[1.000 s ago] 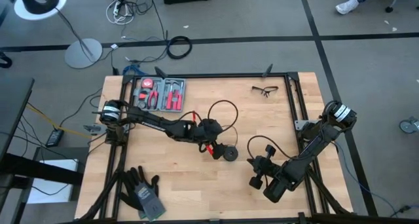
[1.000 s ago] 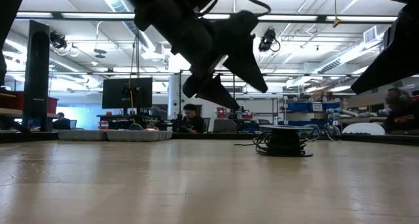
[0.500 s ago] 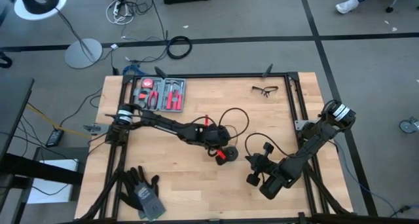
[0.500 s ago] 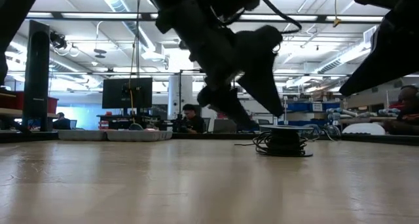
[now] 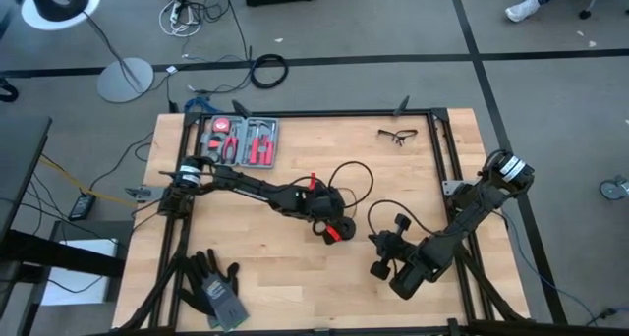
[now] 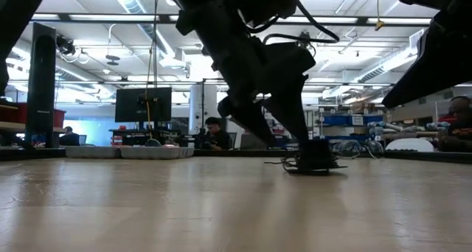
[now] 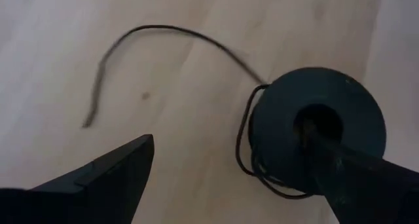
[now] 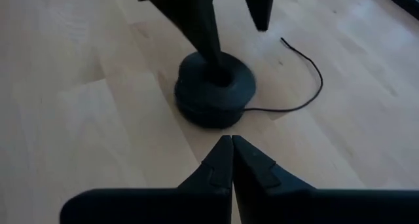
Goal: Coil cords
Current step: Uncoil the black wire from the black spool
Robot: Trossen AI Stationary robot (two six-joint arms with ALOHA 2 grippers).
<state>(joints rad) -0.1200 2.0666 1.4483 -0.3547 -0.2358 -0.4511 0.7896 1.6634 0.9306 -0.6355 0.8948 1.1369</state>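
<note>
Currently I have the left pincer [image 5: 337, 228] spread wide, one finger [image 7: 340, 168] down in the puck's [image 7: 317, 129] centre hole, mid-table. Cord [image 7: 163, 47] tail trails away from it; right pincer [image 8: 232, 160] pressed together, empty, near puck but L arm nearer.

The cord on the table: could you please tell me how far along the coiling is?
Done: several turns of the cord sit around the round puck. In hand: the left gripper is open, with one of its fingers planted in the puck's centre hole; the right gripper waits shut close beside the puck. Left: a loose tail lies curved across the wood, not yet wound on.
</note>
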